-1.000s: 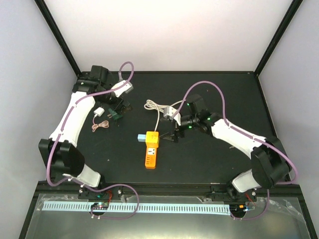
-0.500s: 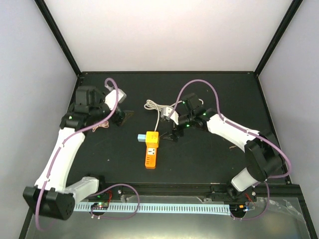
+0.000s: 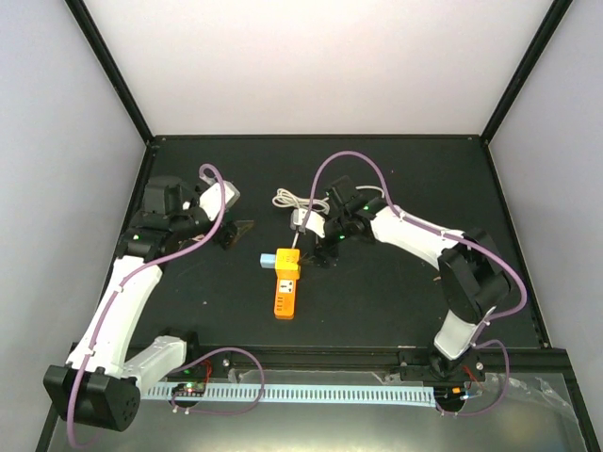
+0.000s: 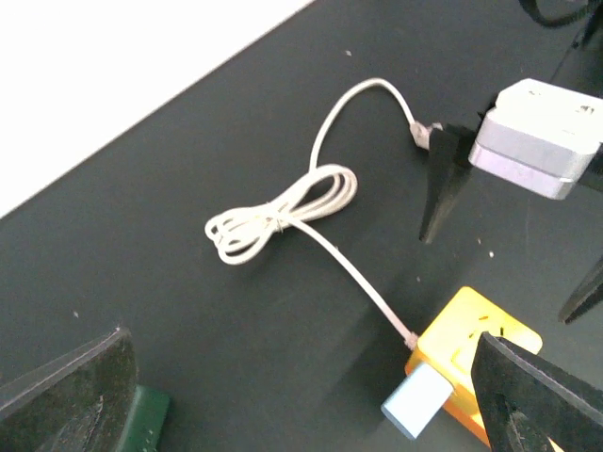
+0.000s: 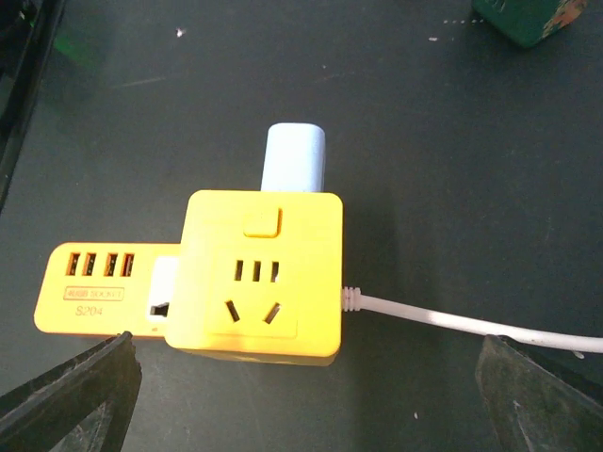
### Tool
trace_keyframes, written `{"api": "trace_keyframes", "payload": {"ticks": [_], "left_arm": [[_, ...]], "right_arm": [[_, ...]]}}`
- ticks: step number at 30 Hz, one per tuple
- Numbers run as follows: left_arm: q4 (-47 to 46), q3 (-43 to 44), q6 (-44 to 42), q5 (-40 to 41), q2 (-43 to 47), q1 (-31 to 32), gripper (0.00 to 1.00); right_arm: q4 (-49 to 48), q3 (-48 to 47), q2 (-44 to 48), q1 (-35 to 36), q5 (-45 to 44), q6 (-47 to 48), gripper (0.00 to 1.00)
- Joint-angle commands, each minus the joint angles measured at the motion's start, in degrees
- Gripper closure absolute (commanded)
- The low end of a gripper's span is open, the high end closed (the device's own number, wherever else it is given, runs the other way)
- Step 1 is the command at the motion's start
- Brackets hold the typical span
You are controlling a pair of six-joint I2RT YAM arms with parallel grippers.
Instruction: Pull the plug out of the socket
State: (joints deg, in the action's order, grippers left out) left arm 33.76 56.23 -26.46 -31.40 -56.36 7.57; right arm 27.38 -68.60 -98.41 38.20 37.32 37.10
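The orange socket (image 3: 287, 287) lies flat mid-table, also seen in the left wrist view (image 4: 471, 358) and the right wrist view (image 5: 264, 273). The plug (image 3: 268, 258) is a small pale blue-white block pushed into the socket's side (image 4: 416, 403) (image 5: 294, 158). A cream-white cord (image 3: 287, 198) leaves another side of the socket and ends in a loose coil (image 4: 283, 215). My right gripper (image 3: 315, 247) (image 5: 306, 381) hangs open just above the socket's far end, touching nothing. My left gripper (image 3: 236, 229) (image 4: 301, 400) is open to the left of the plug, with bare table between its fingers.
A dark green cube (image 4: 146, 419) (image 5: 528, 19) sits by my left gripper, left of the plug. The cord's free end (image 4: 419, 135) lies near my right gripper's finger. Black frame posts and pale walls border the black table (image 3: 405, 282).
The left arm has swung its elbow outward and its gripper has shifted a little toward the socket. The right gripper has moved left, over the socket's far end. Socket and plug have not moved.
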Motion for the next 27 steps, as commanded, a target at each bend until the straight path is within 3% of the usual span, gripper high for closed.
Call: {"api": "trace_keyframes", "payload": {"ticks": [1,27], "left_arm": [[1.89,-1.88,-2.25,-2.26,-0.09,-0.14,0.01],[4.22,-3.45,-4.75,-5.62,-1.56,-0.14,0.01]], "right_arm": [[2.42,-1.65,-1.44,1.45,-3.39,2.07,0.00],[3.42,-3.48,-5.89,1.61,-6.97,4.32,0.00]]}}
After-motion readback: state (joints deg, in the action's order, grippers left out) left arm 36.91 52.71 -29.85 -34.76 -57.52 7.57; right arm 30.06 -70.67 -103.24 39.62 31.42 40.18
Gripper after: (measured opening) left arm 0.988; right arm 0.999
